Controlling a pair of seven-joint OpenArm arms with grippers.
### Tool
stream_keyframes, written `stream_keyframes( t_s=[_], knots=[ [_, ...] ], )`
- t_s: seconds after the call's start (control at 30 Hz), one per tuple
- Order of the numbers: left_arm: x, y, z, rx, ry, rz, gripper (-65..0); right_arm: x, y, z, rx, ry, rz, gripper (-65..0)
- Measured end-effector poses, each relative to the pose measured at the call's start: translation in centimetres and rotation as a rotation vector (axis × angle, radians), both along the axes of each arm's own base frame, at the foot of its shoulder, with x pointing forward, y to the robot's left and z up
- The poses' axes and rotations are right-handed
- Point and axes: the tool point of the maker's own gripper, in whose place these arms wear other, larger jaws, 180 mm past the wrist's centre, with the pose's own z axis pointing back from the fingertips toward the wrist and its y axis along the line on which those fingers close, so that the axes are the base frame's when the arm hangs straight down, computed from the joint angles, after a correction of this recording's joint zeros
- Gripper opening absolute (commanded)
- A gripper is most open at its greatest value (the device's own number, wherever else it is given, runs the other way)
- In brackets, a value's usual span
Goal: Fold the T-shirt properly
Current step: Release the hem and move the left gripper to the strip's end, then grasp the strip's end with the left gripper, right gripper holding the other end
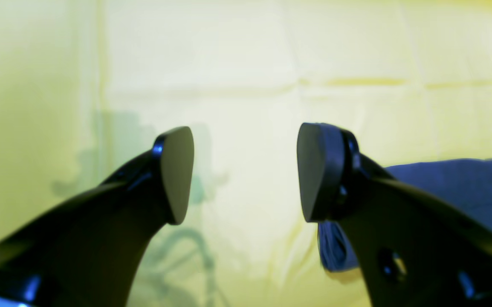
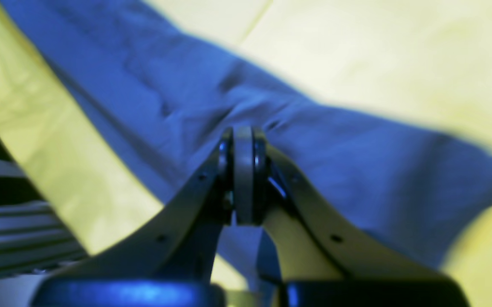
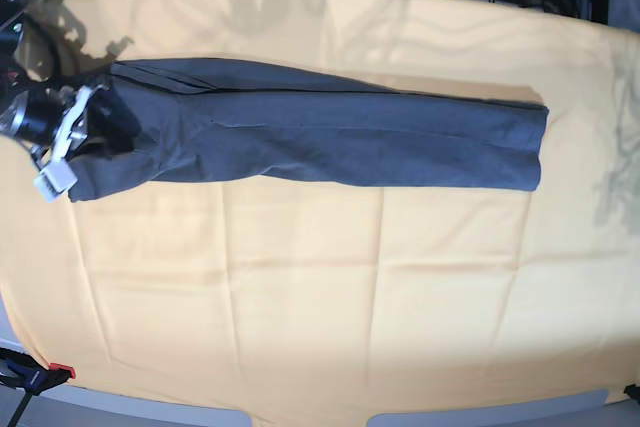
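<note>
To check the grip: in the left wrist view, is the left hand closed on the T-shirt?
No, the left hand is open over yellow cloth, beside the T-shirt.

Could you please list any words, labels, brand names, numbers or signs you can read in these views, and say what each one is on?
No text can be read in any view.
The T-shirt shows no print or legible label.
The yellow cloth is plain.
The white tag by the right gripper is too small and blurred to read.
</note>
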Motion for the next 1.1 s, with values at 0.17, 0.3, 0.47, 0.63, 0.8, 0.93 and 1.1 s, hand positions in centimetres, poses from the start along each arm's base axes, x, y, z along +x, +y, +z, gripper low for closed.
stream_keyframes(
  t_s=[0.17, 0.3, 0.47, 0.63, 0.8, 0.93, 1.1],
  knots=[
    [-2.1, 0.2, -2.5, -0.031, 0.057, 0.007, -25.5, -0.2, -1.3, -4.4, -0.144, -0.014, -0.13, -65.0],
    [-3.8, -1.4, -5.3, -0.086, 0.12, -0.045, -25.5, -0.4, -1.8, -6.6, -0.161, -0.012, -0.193, -65.0],
    [-6.1, -5.4, -9.0, -0.241, 0.171, -0.146, -25.5, -0.6, -1.7, -7.8, -0.135, 0.023, -0.23, -65.0],
    [-7.2, -7.5, -11.7, -0.316, 0.206, -0.159, -25.5, -0.6, -1.7, -7.8, -0.135, 0.023, -0.23, -65.0],
    [-8.4, -9.6, -14.1, -0.37, 0.233, -0.175, -25.5, -0.6, -1.6, -7.8, -0.132, 0.023, -0.23, -65.0],
    [-8.4, -11.5, -15.5, -0.412, 0.215, -0.187, -25.5, -0.6, -1.6, -7.8, -0.131, 0.022, -0.23, -65.0],
    [-7.8, -13.9, -16.4, -0.483, 0.185, -0.191, -25.5, -0.6, -1.6, -7.8, -0.131, 0.022, -0.23, -65.0]
  ],
)
